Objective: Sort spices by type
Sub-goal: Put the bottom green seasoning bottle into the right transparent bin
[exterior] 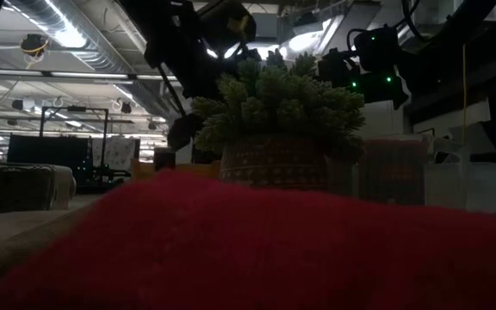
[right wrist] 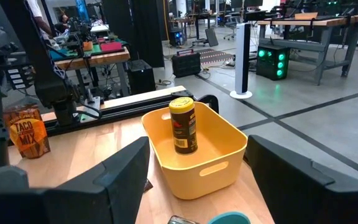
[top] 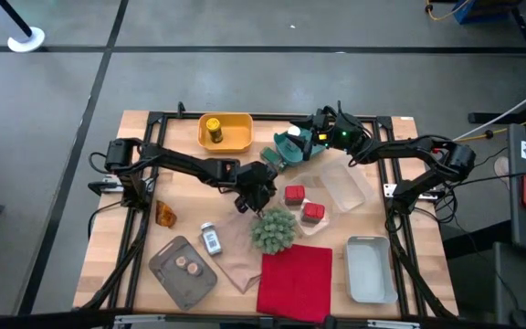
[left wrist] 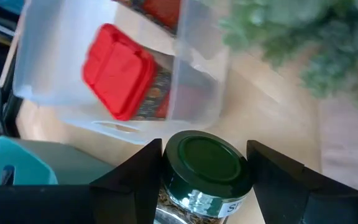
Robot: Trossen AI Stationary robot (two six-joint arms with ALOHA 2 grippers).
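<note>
My left gripper is at the table's middle, shut on a green-capped jar of dried herbs. In the high view the gripper hides the jar. Just beyond it is a clear bin with red tins. My right gripper hovers open and level over a teal bin, facing the yellow bin, in which a yellow jar stands upright. A white-capped clear jar lies on the wood. An orange foil packet sits at the left. Brown discs rest on a grey tray. My left gripper pinches the green jar between its two fingers, one on each side, just under the dark green lid. The fingers slant down at it from the table's left side. The jar is roughly upright, lid up. Its base is out of the picture.
The spiky green plant ball stands just near of my left gripper, with the red cloth in front of it. A second clear bin and a white bin are on the right. A brown cloth lies beside the tray.
</note>
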